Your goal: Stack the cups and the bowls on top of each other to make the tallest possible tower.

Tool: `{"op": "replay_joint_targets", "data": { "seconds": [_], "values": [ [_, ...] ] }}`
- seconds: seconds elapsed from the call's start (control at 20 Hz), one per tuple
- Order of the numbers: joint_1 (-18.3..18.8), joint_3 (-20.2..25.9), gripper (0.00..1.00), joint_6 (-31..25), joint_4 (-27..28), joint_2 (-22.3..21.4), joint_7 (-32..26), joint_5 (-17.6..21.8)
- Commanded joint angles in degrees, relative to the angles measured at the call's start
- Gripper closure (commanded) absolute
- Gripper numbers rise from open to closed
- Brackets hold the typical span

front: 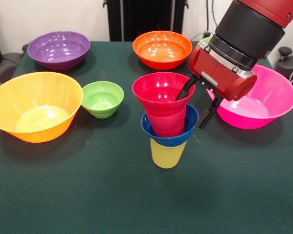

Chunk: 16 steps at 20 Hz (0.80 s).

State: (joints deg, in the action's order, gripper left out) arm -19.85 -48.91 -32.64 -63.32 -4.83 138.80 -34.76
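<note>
Yellow cup (167,155) holding small blue bowl (170,134), red cup (167,124) inside it, small red bowl (162,91) on top, gripper (196,104) spread open astride that rim, other bowls empty

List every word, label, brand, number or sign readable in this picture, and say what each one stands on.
None: no readable text anywhere in this view.
The bowls, such as the large pink bowl, and the tower are plain coloured plastic with no print showing.
The arm and its end effector show no legible marking.
The green tablecloth is unmarked.
</note>
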Motion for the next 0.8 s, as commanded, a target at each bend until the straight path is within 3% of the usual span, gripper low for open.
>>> {"op": "replay_joint_targets", "data": {
  "seconds": [0.05, 0.8],
  "values": [
    [1.15, 9.50, 0.00, 2.46, -2.08, 2.13, 9.05, 0.20],
    [1.70, 9.87, 0.00, 1.22, -3.70, -0.75, 7.28, 0.91]
  ]
}}
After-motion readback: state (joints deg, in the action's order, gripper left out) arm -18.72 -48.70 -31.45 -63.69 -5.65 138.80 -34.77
